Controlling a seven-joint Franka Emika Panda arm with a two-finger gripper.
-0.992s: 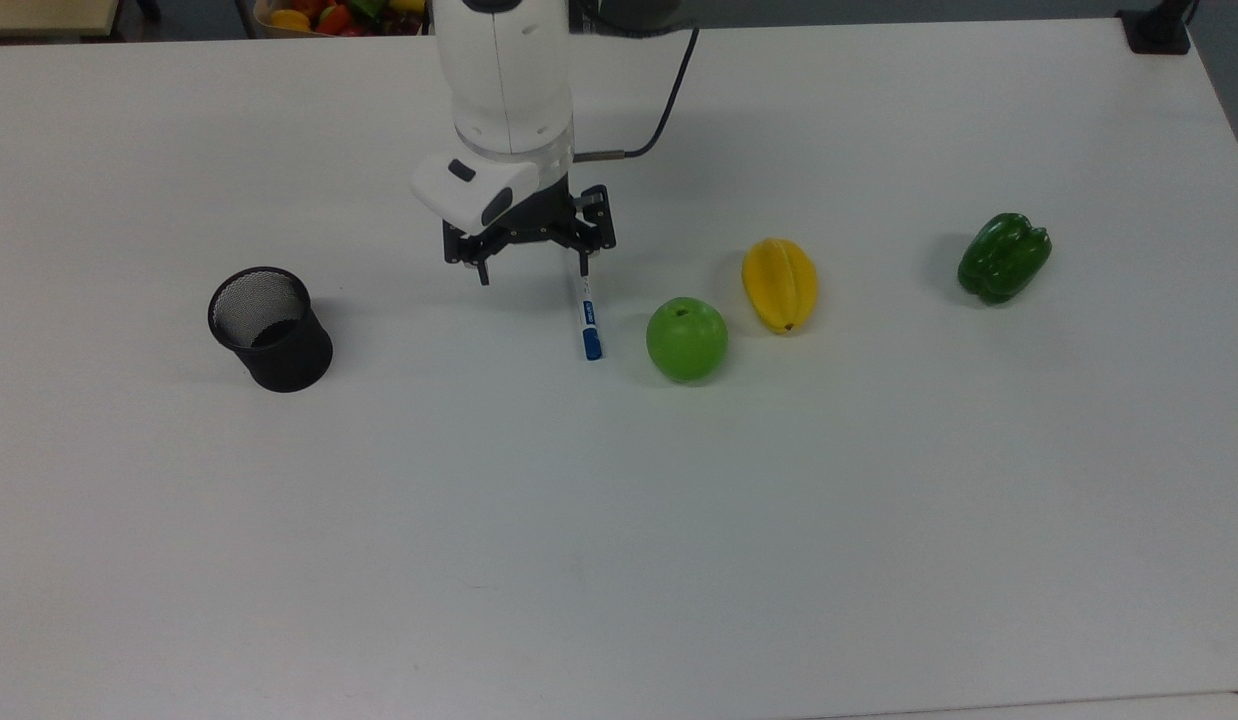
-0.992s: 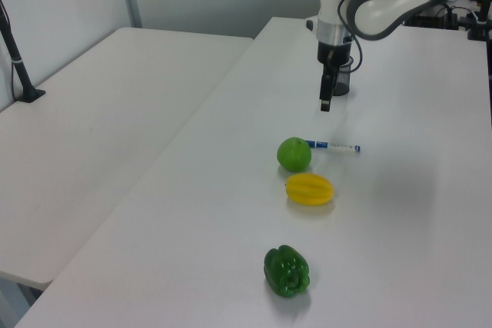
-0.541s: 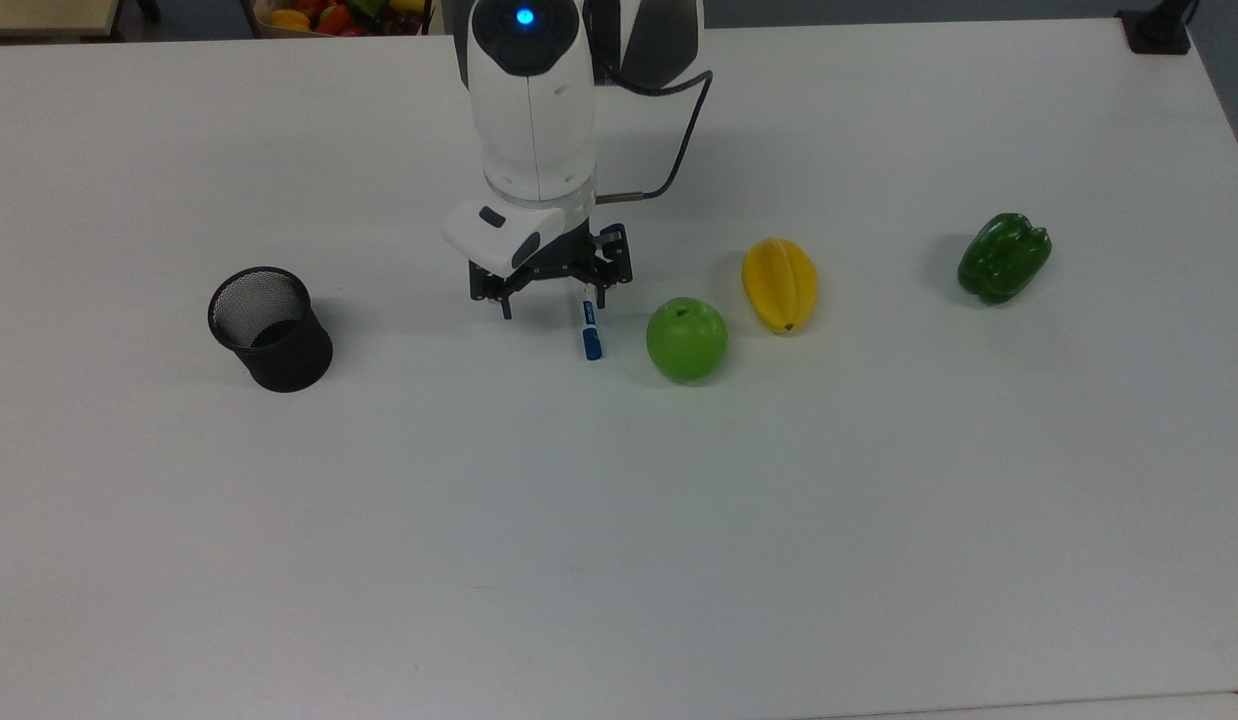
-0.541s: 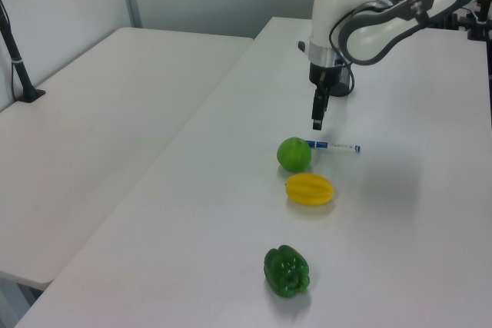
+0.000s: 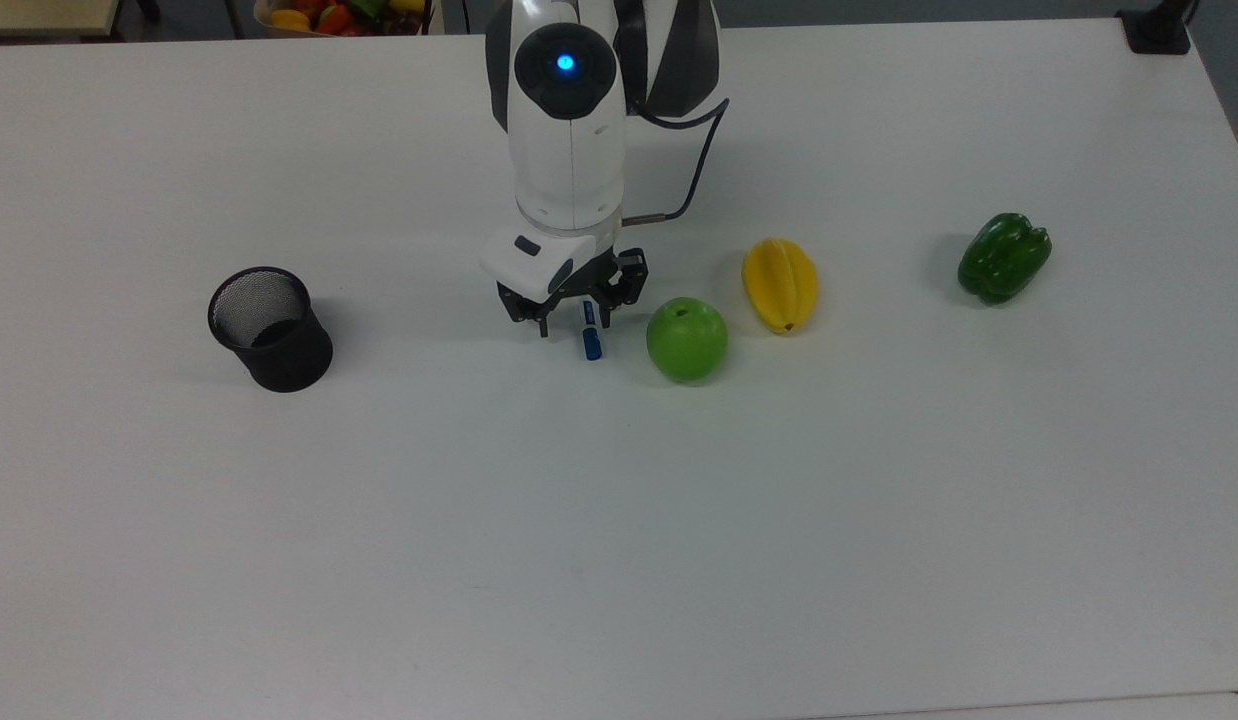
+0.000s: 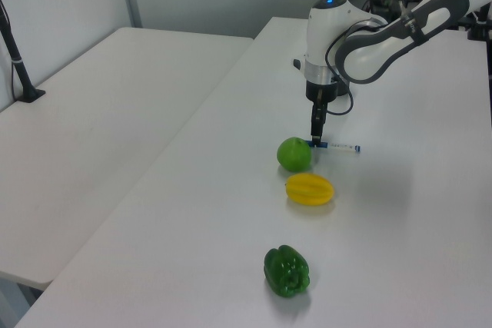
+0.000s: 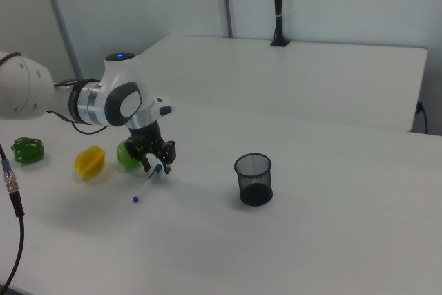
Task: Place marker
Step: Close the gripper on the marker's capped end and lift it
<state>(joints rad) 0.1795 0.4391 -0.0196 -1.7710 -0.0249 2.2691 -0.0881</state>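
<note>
Top view: claw (image 5: 574,322) spread wide astride the marker (image 5: 589,335), which lies flat on the worktop (image 5: 619,520), its length crossing the gap.

White Franka arm (image 5: 569,150), glossy rounded shells, dark grey-black bands at joints. Round dark cap on top of the wrist link with a lit blue light (image 5: 564,63). Below it a white cylindrical segment with a faint vertical seam, then a ribbed white ring. White angular flange block (image 5: 532,262) with two small dark oval insets, just above the hand. Hand (image 5: 573,322) black, boxy, open-frame linkage look, two thin black fingers (image 5: 543,326). Black cable (image 5: 697,165) loops off the wrist's side in the top view, ending in a silver metal plug (image 5: 641,216). Left view: white elbow shell with dark grey inner band (image 6: 384,32).
</note>
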